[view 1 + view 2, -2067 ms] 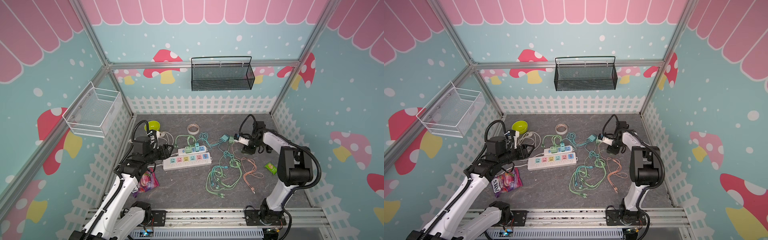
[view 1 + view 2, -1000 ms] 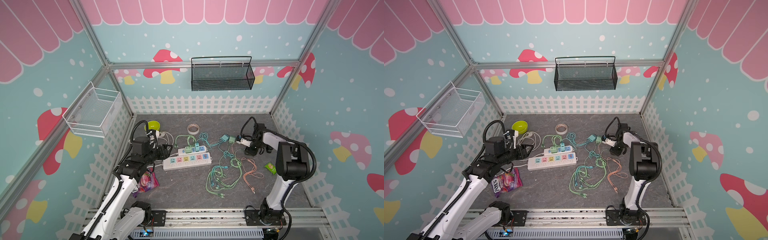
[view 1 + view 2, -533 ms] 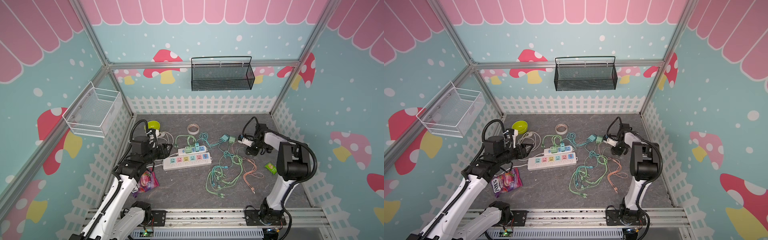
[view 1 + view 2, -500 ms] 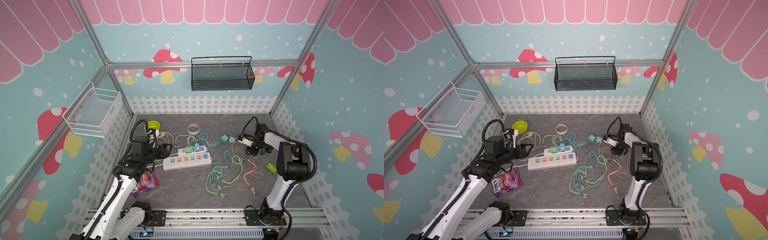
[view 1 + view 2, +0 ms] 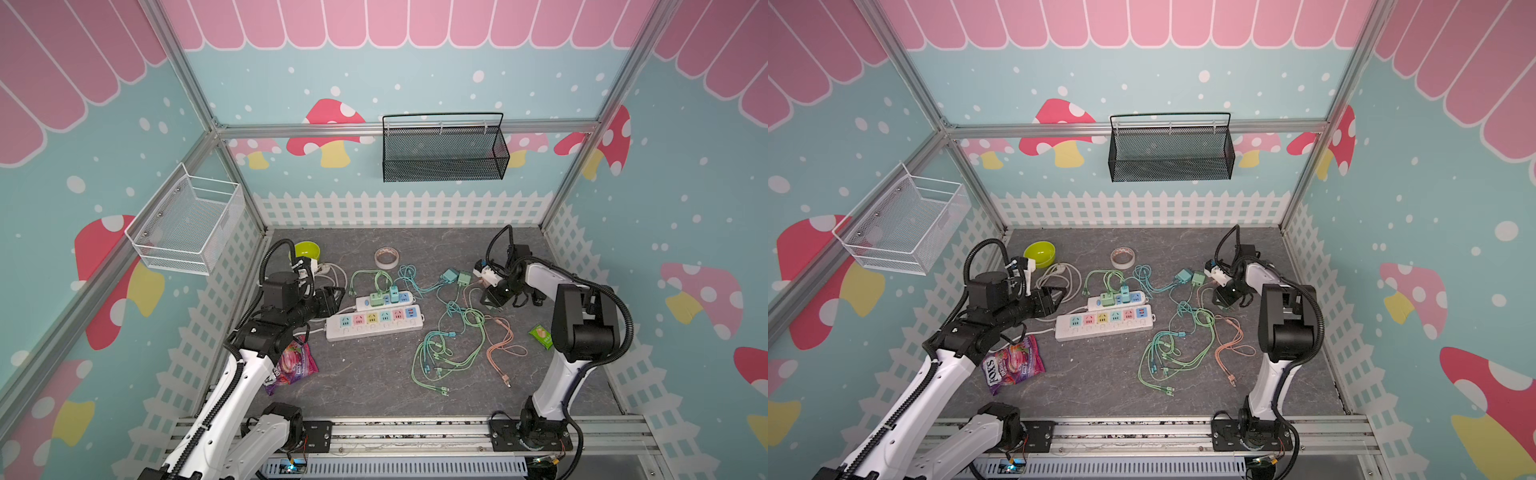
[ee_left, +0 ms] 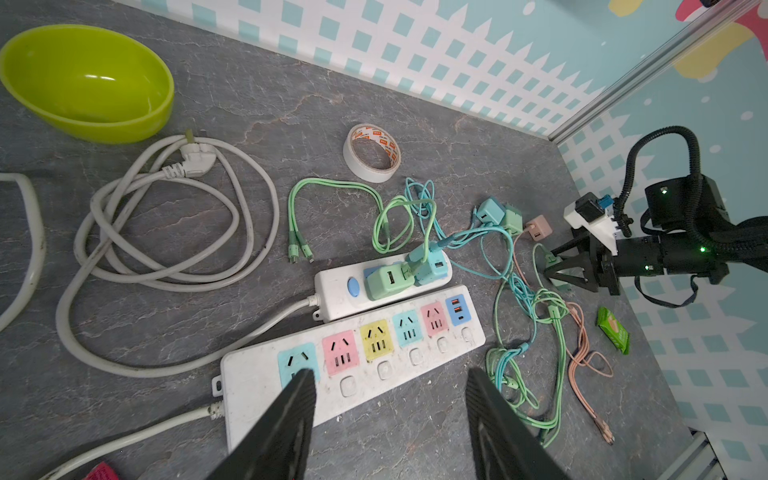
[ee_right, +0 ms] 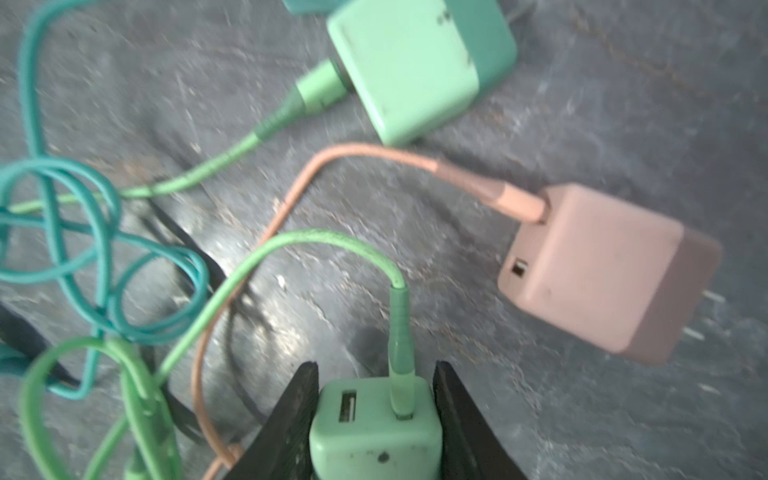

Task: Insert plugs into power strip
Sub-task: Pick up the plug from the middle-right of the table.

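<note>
Black wedge jaws of the right gripper (image 7: pixel 375 368) are pressing on both side faces of a mint-green cube charger plug (image 7: pixel 374 428), so the gripper is closed narrowly around it, low over the grey stone-patterned table (image 7: pixel 540 104). The plug's thin mint-green cable (image 7: pixel 332 245) is arching out of the port face into a knot of teal and green leads.

This is all happening off the USB-port end of the long white power strip with pastel sockets (image 5: pixel 374 322), clearly apart from it. A salmon-pink cube plug (image 7: pixel 598 270) and a second mint-green cube plug (image 7: pixel 415 62) are lying loose off that same end. The strip's five pastel sockets are standing empty. Over its opposite, cord end the left gripper (image 6: pixel 388 374) is hovering with jaws spread wide and nothing between them.

The lift is probably best taken slowly and straight up, because the cable is threading through the knot and could drag the loose plugs along. The held plug's prongs are hidden. On the salmon-pink one they are sticking out of the face opposite the ports, so here they are likely pointing away from the wrist. In that case the plug may need only a little turning before its prongs are facing down over a socket. The left gripper is well placed to pin the strip while the plug is pushed squarely in.
</note>
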{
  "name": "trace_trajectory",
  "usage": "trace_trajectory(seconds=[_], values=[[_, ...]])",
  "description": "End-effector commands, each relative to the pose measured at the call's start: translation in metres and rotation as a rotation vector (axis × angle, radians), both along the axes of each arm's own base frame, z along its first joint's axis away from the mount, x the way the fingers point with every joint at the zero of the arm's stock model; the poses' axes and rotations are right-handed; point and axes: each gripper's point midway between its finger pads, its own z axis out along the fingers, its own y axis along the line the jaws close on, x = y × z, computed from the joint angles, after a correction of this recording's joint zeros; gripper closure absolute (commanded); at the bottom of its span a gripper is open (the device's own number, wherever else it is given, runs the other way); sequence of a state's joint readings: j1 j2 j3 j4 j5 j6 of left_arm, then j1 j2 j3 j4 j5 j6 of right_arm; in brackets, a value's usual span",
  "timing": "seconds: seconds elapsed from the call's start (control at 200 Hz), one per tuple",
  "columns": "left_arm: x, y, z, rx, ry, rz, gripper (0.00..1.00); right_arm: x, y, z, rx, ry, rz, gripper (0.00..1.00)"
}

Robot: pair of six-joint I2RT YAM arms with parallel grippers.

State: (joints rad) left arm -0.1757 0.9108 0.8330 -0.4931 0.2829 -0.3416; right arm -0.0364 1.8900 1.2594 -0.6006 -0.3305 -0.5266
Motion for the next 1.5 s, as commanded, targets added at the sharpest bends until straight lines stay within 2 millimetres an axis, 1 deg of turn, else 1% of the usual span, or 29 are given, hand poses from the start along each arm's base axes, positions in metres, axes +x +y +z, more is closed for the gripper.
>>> trace_trajectory(seconds=[0.0,0.135,0.25,0.34,0.525,0.635,0.73,0.8,0.856,0.911,0.956,1.001,1.016,1.076,1.186,1.311,1.426,1.496], values=[[0.0,-0.003,0.0,-0.032,-0.002,-0.011,0.42,0.017,0.019,0.04,0.133,-0.07,-0.084,0.99],[0.002,-0.01,0.004,-0.067,-0.011,-0.037,0.42,0.023,0.036,0.07,0.272,-0.073,-0.16,1.0],[0.005,-0.017,0.006,-0.097,-0.015,-0.052,0.43,0.017,0.053,0.096,0.377,-0.084,-0.179,1.0],[0.006,-0.023,0.008,-0.102,-0.019,-0.067,0.43,0.015,0.059,0.121,0.447,-0.114,-0.209,1.0],[0.007,-0.038,0.016,-0.095,-0.037,-0.108,0.43,0.016,0.067,0.183,0.569,-0.152,-0.276,1.0],[0.006,-0.05,0.021,-0.087,-0.048,-0.143,0.43,0.018,0.072,0.226,0.65,-0.187,-0.288,1.0],[0.005,-0.059,0.025,-0.082,-0.06,-0.171,0.43,0.02,0.078,0.264,0.754,-0.211,-0.312,1.0],[0.003,-0.067,0.029,-0.081,-0.069,-0.194,0.43,0.019,0.081,0.285,0.825,-0.202,-0.349,1.0],[0.003,-0.073,0.031,-0.079,-0.078,-0.211,0.43,0.015,0.084,0.296,0.873,-0.196,-0.37,1.0],[0.002,-0.078,0.034,-0.078,-0.089,-0.226,0.43,0.011,0.085,0.302,0.907,-0.198,-0.398,1.0],[0.001,-0.084,0.035,-0.08,-0.096,-0.241,0.43,0.007,0.087,0.304,0.932,-0.19,-0.418,1.0],[0.004,-0.085,0.038,-0.083,-0.104,-0.239,0.43,0.001,0.09,0.303,0.953,-0.175,-0.433,1.0],[0.0,-0.093,0.038,-0.085,-0.106,-0.264,0.43,0.0,0.091,0.302,0.958,-0.168,-0.439,1.0],[-0.002,-0.103,0.043,-0.087,-0.125,-0.286,0.43,-0.009,0.097,0.299,0.984,-0.142,-0.463,1.0],[-0.002,-0.123,0.053,-0.095,-0.18,-0.322,0.43,-0.024,0.112,0.288,1.023,-0.092,-0.5,1.0],[-0.003,-0.153,0.068,-0.104,-0.266,-0.369,0.42,-0.041,0.128,0.275,1.063,-0.035,-0.549,1.0],[-0.002,-0.177,0.08,-0.118,-0.331,-0.403,0.41,-0.054,0.133,0.27,1.1,-0.023,-0.607,1.0],[-0.002,-0.193,0.086,-0.131,-0.35,-0.433,0.4,-0.059,0.131,0.266,1.123,-0.015,-0.65,1.0]])
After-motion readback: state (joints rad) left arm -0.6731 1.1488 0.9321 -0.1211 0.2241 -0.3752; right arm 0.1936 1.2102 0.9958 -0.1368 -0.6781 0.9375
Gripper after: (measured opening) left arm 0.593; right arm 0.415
